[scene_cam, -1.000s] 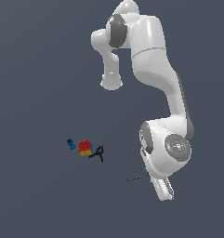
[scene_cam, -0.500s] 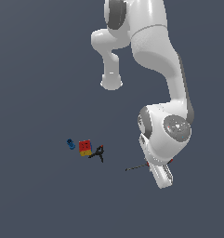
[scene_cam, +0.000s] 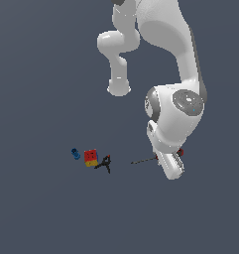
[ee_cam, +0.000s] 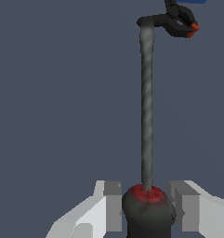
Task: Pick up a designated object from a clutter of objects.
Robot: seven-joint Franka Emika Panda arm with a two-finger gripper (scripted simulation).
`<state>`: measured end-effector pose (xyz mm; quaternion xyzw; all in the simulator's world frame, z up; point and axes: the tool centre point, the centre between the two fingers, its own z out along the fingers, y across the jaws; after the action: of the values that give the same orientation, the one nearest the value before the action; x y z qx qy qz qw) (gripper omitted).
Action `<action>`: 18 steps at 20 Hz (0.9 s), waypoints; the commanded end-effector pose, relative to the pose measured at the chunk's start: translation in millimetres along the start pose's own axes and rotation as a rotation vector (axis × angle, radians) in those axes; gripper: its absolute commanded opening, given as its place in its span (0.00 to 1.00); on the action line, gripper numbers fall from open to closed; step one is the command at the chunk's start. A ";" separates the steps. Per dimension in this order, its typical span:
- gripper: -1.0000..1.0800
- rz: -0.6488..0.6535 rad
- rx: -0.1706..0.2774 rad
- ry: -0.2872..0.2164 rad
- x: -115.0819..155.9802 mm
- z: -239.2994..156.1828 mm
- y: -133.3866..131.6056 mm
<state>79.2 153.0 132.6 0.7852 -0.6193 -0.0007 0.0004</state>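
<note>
Exterior view. The white, rounded arm is reaching down on the exterior view's right, its gripper [scene_cam: 171,166] raised well above the flat grey floor [scene_cam: 41,208]. The slim screwdriver with the red-and-black handle and thin dark metal shaft [scene_cam: 143,160] is being held up nearly level, its shaft poking out towards the exterior view's left from under the gripper; a spot of red handle is showing at the gripper's far side. How far the fingers are standing apart cannot be told here. Well off to the left, the clutter is sitting in a short row: a small blue cylinder [scene_cam: 75,154], a red-yellow-blue cube [scene_cam: 90,158] just beside it, and a small black clamp [scene_cam: 104,163] touching or nearly touching the cube.

Wrist view. The gripper [ee_cam: 147,209] is straddling the screwdriver's handle [ee_cam: 147,209], one pale grey finger [ee_cam: 111,207] standing on each side. The fingers are sitting close against the handle, holding it. The shaft is running straight away from the gripper, its tip ending just beside the black clamp [ee_cam: 178,22].
</note>
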 end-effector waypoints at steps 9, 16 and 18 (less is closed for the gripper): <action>0.00 0.000 0.001 0.000 -0.4 -72.0 58.3; 0.00 0.000 0.001 0.000 -0.5 -121.7 97.4; 0.00 0.000 0.001 0.000 -0.5 -136.3 108.7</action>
<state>-17.9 130.3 257.6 0.7852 -0.6192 -0.0008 0.0002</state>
